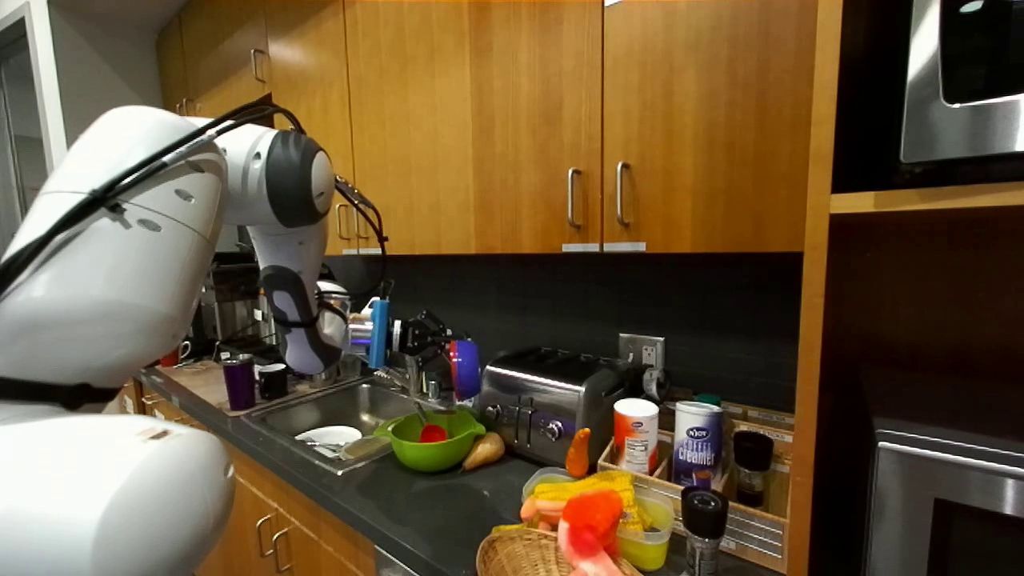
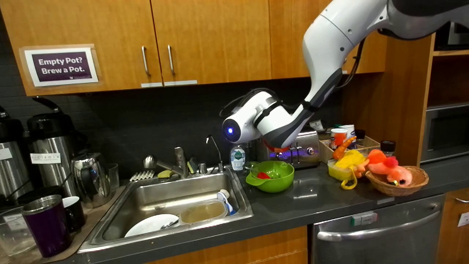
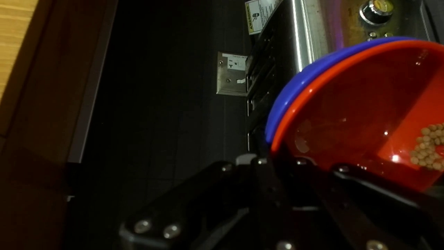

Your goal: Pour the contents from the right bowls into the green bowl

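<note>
My gripper is shut on the rims of the right bowls, which are nested. The red bowl sits inside the blue bowl, and several small beige pieces lie in the red one at the right of the wrist view. Held on their side, the bowls hang above the green bowl in an exterior view, the blue bowl facing the toaster. From the opposite angle the arm hides most of them. A red utensil head rests inside the green bowl on the counter.
A steel toaster stands close behind the held bowls. A tan squash touches the green bowl's side. The sink and a soap bottle are nearby. Farther along are a wicker basket and a yellow tub.
</note>
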Motion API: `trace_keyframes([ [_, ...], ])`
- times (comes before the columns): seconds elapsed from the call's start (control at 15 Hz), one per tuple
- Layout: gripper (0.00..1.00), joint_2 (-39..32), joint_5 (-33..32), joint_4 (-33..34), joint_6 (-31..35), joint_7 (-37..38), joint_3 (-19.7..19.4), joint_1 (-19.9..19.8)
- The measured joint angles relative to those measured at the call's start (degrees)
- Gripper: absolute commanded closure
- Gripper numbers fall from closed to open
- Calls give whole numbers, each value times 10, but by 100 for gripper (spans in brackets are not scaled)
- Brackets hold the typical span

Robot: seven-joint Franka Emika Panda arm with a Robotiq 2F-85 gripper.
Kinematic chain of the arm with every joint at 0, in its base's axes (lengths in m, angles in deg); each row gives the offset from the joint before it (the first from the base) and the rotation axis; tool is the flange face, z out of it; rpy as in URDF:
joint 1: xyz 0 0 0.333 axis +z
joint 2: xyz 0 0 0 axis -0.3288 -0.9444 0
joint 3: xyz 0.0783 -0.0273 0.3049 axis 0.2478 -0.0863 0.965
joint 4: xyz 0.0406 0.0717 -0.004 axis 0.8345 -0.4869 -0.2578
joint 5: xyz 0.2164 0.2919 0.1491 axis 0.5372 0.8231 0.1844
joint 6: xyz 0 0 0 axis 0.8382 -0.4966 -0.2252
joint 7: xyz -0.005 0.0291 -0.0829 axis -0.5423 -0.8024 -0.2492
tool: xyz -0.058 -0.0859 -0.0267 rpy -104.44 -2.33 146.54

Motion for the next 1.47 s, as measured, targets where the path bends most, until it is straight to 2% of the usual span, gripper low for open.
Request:
trace_keyframes([
  [1.07, 98, -22, -56, 1, -57, 0, 7, 17],
  [1.47, 98, -22, -38, 9, -48, 0, 10, 9],
])
